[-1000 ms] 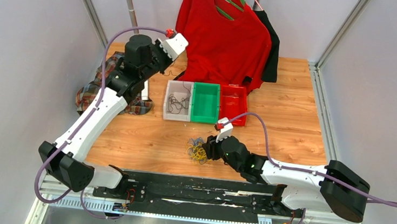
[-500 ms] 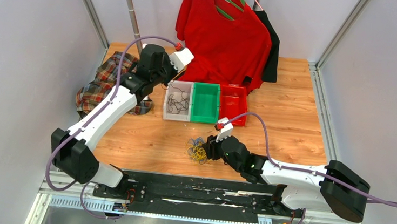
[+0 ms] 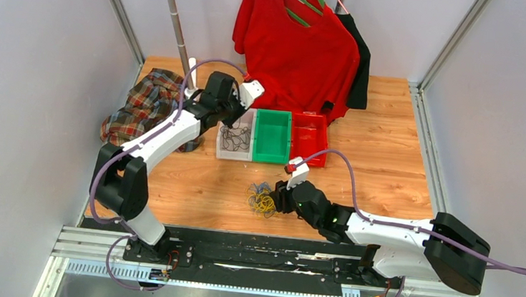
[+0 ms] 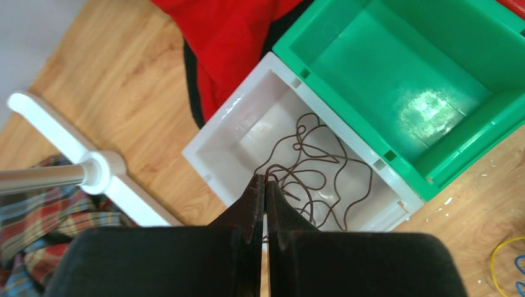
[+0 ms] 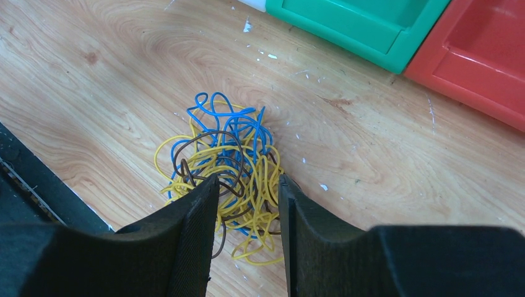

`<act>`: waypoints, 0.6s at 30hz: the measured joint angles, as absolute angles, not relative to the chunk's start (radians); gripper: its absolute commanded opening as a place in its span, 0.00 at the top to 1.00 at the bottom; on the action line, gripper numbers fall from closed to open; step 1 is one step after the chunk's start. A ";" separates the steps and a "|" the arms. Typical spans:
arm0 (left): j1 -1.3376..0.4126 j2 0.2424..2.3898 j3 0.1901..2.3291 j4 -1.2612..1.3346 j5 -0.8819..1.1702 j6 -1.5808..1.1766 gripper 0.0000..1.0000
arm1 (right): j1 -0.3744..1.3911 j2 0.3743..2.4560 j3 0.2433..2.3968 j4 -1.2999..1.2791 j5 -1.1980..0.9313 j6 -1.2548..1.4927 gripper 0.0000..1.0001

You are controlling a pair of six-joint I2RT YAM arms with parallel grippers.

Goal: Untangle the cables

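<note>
Bright, even light from above, shadows faint and soft on the table (image 3: 388, 166), a white glare patch on the green bin (image 4: 427, 108) floor, the cables (image 5: 223, 161) sharply focused

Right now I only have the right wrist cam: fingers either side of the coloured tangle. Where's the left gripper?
Observer: The left gripper is shut, with its tips over the white bin.
Operator: Anything in that bin?
Observer: One dark cable, loosely looped on the floor. One end lies right at the tips, and I can't tell if it's pinched.
Operator: Green bin next to it?
Observer: The green bin shows nothing inside from the left wrist view.
</note>
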State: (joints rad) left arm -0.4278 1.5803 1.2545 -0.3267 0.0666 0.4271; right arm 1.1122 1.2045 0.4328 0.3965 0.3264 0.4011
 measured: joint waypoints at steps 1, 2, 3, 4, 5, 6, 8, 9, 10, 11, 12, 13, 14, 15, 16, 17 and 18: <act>-0.428 1.592 1.253 -0.324 0.076 0.415 1.00 | 1.112 1.205 0.433 0.393 0.326 0.402 0.60; -0.428 1.604 1.251 -0.321 0.086 0.406 1.00 | 1.112 1.205 0.433 0.390 0.327 0.402 0.60; -0.428 1.614 1.250 -0.319 0.091 0.400 1.00 | 1.112 1.205 0.433 0.387 0.327 0.402 0.60; -0.428 1.629 1.248 -0.318 0.098 0.392 1.00 | 1.112 1.204 0.433 0.385 0.327 0.402 0.60; -0.428 1.642 1.245 -0.315 0.102 0.388 1.00 | 1.112 1.204 0.433 0.384 0.327 0.402 0.60; -0.428 1.653 1.241 -0.314 0.103 0.385 1.00 | 1.112 1.203 0.433 0.382 0.327 0.403 0.60; -0.428 1.680 1.229 -0.308 0.105 0.379 1.00 | 1.112 1.200 0.433 0.379 0.327 0.404 0.60; -0.428 1.696 1.224 -0.307 0.105 0.373 1.00 | 1.112 1.196 0.433 0.377 0.327 0.404 0.60; -0.428 1.713 1.223 -0.305 0.106 0.368 1.00 | 1.112 1.193 0.433 0.376 0.328 0.404 0.60; -0.428 1.728 1.222 -0.302 0.106 0.366 1.00 | 1.112 1.190 0.433 0.376 0.328 0.404 0.60; -0.428 1.742 1.221 -0.297 0.105 0.365 1.00 | 1.112 1.188 0.433 0.376 0.328 0.404 0.60; -0.428 1.758 1.219 -0.289 0.104 0.366 0.97 | 1.111 1.187 0.434 0.376 0.328 0.404 0.60; -0.428 1.773 1.219 -0.284 0.101 0.367 0.94 | 1.110 1.187 0.435 0.376 0.328 0.404 0.59; -0.428 1.791 1.219 -0.278 0.093 0.370 0.89 | 1.110 1.187 0.435 0.375 0.328 0.404 0.59; -0.428 1.794 1.219 -0.278 0.091 0.370 0.82 | 1.110 1.187 0.435 0.375 0.328 0.404 0.59; -0.428 1.806 1.224 -0.286 0.086 0.375 0.67 | 1.110 1.187 0.435 0.374 0.328 0.404 0.59; -0.428 1.816 1.236 -0.300 0.084 0.382 0.51 | 1.110 1.186 0.435 0.370 0.327 0.404 0.59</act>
State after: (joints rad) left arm -0.4282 1.8164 1.2362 -0.3004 0.0845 0.3824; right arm 1.1095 1.1858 0.4347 0.3702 0.3275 0.4038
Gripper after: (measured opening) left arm 0.156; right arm 0.406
